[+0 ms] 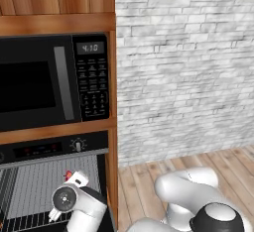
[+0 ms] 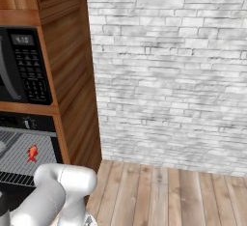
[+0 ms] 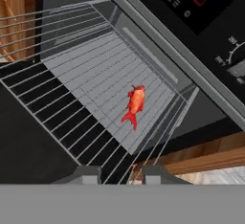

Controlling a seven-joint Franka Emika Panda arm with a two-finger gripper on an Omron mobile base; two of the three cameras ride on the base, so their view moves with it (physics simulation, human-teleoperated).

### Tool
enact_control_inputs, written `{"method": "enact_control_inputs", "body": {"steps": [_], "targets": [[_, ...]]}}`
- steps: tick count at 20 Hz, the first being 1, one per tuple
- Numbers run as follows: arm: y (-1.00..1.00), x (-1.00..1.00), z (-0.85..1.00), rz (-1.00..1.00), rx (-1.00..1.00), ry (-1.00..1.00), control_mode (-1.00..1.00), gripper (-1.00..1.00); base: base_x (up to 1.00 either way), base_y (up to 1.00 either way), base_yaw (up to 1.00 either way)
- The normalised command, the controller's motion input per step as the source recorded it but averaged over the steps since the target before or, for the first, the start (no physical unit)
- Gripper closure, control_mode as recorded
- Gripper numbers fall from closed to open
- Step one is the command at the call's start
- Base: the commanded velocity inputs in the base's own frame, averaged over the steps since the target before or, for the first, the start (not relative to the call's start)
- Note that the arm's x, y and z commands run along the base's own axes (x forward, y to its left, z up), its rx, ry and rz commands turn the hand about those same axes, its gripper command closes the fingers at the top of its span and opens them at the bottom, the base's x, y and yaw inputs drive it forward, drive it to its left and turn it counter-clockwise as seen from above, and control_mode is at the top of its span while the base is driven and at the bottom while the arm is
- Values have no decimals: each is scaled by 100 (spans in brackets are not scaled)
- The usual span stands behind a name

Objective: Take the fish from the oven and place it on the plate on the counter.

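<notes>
Fish [image 3: 136,104], bright red-orange with fins and forked tail, lies on the wire rack [image 3: 86,98] inside the open oven [image 1: 54,176], beyond the gripper [image 3: 120,175], whose fingertips [image 3: 87,174] stand slightly apart, holding nothing.

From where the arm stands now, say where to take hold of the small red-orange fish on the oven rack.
Grip the small red-orange fish across its thick mid-body, coming down from above through the open front. It lies flat on the wire rack; tail and fins look too thin to pinch.
</notes>
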Motion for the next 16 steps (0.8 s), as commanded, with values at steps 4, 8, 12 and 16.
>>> {"method": "enact_control_inputs", "body": {"steps": [4,8,12,16], "targets": [[-32,13,0,-16,31,0,-100,-100,0,0,0],[-16,6,0,-14,31,0,-100,-100,0,0,0],[-17,7,0,-15,23,0,-100,-100,0,0,0],[-23,35,0,-11,19,1,-100,-100,0,0,0]]}}
